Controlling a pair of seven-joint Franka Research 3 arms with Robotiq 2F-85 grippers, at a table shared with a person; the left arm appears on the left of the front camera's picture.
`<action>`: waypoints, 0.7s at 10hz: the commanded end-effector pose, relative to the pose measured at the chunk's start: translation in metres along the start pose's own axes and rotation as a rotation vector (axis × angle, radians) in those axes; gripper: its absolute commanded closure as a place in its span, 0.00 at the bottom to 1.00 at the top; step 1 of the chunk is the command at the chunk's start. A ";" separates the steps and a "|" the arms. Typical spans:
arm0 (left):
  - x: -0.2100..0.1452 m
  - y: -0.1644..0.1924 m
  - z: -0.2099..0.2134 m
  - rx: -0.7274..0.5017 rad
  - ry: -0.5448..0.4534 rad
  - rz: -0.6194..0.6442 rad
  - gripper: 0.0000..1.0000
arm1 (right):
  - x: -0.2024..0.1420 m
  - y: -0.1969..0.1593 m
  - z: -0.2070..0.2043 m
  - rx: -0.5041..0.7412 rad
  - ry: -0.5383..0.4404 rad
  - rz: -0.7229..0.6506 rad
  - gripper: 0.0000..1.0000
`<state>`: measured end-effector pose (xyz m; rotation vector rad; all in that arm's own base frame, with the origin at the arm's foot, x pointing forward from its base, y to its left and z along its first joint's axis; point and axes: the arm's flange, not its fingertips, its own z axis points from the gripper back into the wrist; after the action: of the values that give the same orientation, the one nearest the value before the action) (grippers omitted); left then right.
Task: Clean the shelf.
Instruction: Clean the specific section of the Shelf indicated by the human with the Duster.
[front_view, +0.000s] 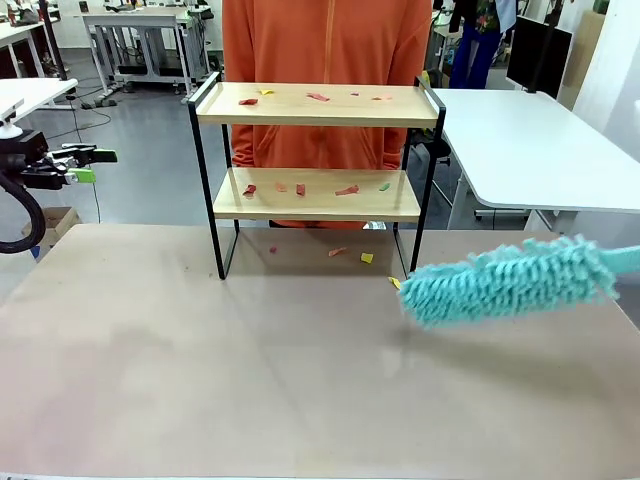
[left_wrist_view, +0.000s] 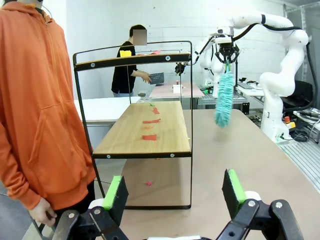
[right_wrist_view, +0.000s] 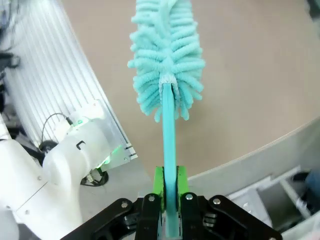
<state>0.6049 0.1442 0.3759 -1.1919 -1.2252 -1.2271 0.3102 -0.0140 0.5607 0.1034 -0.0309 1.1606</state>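
Fingers (right_wrist_view: 158, 182) of the right gripper (right_wrist_view: 169, 176) clamp the teal duster (right_wrist_view: 167, 55); the left gripper (left_wrist_view: 174, 192) stands apart. Paper scraps (front_view: 318, 97) lie on both boards of the shelf (front_view: 320, 113), so cleaning seems not begun.

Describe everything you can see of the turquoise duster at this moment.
The duster has a fluffy turquoise head of soft noodle-like strands, microfibre by the look, on a flat plastic handle of the same colour. The right gripper has its jaws shut on the handle. The head slants down toward the right front leg of the shelf, its tip close to a yellow scrap, apparently just above the table.
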 end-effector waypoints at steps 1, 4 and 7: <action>0.002 -0.002 -0.001 0.003 0.003 -0.016 0.00 | 0.029 0.012 -0.013 0.096 -0.018 0.219 0.87; 0.002 -0.002 -0.001 0.003 0.003 -0.016 0.00 | 0.072 0.024 -0.032 0.170 -0.033 0.408 0.87; 0.002 -0.002 -0.001 0.003 0.003 -0.016 0.00 | 0.090 0.011 -0.045 0.166 -0.064 0.434 0.87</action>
<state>0.6048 0.1442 0.3756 -1.1922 -1.2250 -1.2264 0.3221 0.0789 0.5205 0.2799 0.0286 1.5802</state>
